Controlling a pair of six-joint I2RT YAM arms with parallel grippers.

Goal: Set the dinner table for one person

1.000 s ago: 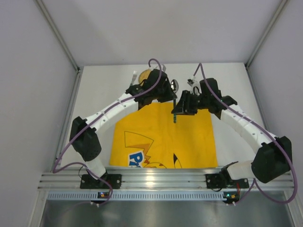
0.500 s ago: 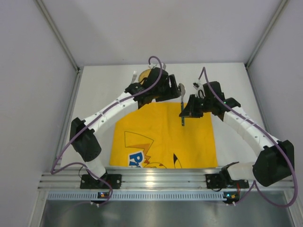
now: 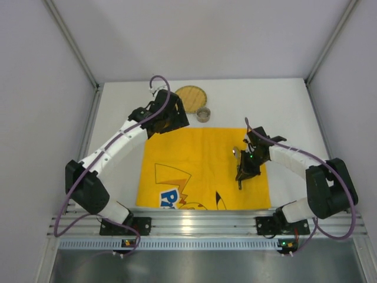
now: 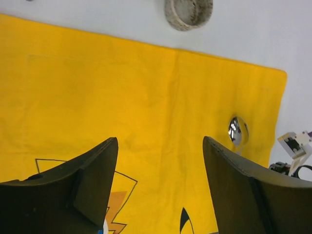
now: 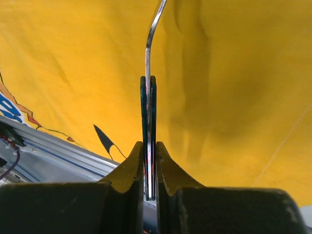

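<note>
The white dinner table carries a yellow cartoon-printed mat. My right gripper hangs over the mat's right side, shut on a spoon by its dark handle. The spoon's metal neck rises away from the jaws, and its shiny bowl shows in the left wrist view. My left gripper is open and empty above the mat's far left corner, its fingers wide apart. A round wooden plate and a small grey cup stand behind the mat.
A ribbed aluminium rail runs along the near edge, just below the mat. Grey walls close in the table on the left, right and back. The cup sits on bare white table just beyond the mat's far edge.
My left gripper opened and drew back to the left, uncovering the plate and cup. My right gripper closed on the spoon and carried it nearer, over the mat's right side.
</note>
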